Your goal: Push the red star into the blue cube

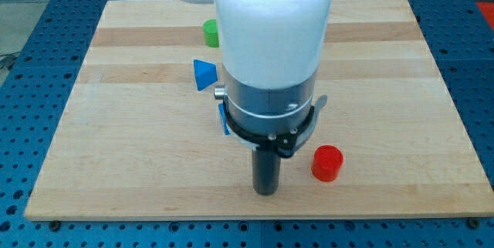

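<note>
My tip (266,191) rests on the wooden board (116,147) near the view's bottom centre. No red star shows; the arm's white and grey body (270,55) covers the board's middle. A thin blue sliver (224,119) shows at the arm's left edge, up and left of the tip; its shape cannot be made out. A red cylinder (327,163) stands just right of the tip, a little apart from it.
A blue wedge-like block (204,73) lies left of the arm's body. A green block (210,33) sits above it, near the view's top, partly hidden by the arm. The board's bottom edge runs close below the tip.
</note>
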